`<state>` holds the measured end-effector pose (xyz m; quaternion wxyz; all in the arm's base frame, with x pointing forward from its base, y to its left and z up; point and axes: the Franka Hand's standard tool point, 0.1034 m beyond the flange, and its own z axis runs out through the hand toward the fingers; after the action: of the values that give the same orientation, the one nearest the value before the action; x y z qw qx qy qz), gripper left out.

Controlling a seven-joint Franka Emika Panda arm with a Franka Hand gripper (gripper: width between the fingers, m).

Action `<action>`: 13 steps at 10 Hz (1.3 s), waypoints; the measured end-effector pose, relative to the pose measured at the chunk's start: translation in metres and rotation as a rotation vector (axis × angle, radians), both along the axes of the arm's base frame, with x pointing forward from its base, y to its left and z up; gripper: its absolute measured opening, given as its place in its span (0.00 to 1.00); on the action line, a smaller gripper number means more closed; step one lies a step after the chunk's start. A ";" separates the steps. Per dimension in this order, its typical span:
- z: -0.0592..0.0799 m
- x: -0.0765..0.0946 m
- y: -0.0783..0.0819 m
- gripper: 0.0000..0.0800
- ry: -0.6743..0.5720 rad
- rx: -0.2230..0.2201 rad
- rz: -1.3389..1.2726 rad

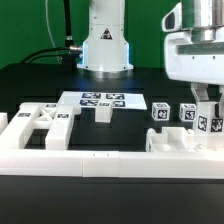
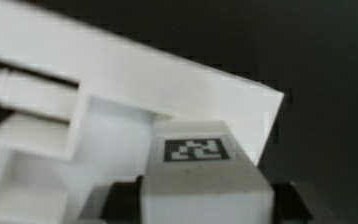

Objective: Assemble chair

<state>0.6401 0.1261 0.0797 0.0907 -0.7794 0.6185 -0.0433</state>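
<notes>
Exterior view: at the exterior view's right edge, the gripper (image 1: 210, 111) is clamped on a tagged block (image 1: 213, 126), just above a white chair part (image 1: 180, 142). A cut-out panel (image 1: 42, 122) lies at the exterior view's left, and a small cube (image 1: 160, 110) stands right of centre.

Wrist view: the tagged block (image 2: 201, 158) sits pinched between the fingers (image 2: 126, 202), with a white slab (image 2: 149, 70) beyond it.

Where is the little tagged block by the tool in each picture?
Exterior view: the tagged block is at the exterior view's far right, under the tool.
Wrist view: close up, between the tool's fingers.
Shared landmark: its black-and-white tag.
</notes>
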 end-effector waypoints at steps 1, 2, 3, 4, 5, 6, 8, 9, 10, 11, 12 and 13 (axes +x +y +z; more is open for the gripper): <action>0.000 0.000 0.000 0.36 0.001 0.009 -0.029; 0.000 0.000 0.000 0.36 0.003 0.018 -0.050; 0.000 0.000 0.000 0.36 -0.002 0.006 0.010; -0.001 -0.001 0.000 0.50 0.008 -0.002 0.064; 0.000 0.000 0.001 0.67 0.004 -0.015 0.151; 0.000 0.000 0.001 0.77 -0.006 -0.032 0.248; -0.001 -0.002 -0.001 0.80 -0.013 -0.066 0.438; -0.002 -0.004 -0.003 0.81 -0.002 -0.089 0.567; -0.002 -0.004 -0.007 0.81 -0.008 -0.113 0.690; -0.002 -0.004 -0.011 0.81 -0.014 -0.128 0.777; -0.001 -0.004 -0.014 0.81 -0.009 -0.147 0.904; 0.001 -0.002 -0.016 0.81 -0.002 -0.170 1.028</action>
<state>0.6378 0.1099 0.0804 0.0372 -0.9870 0.1502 -0.0440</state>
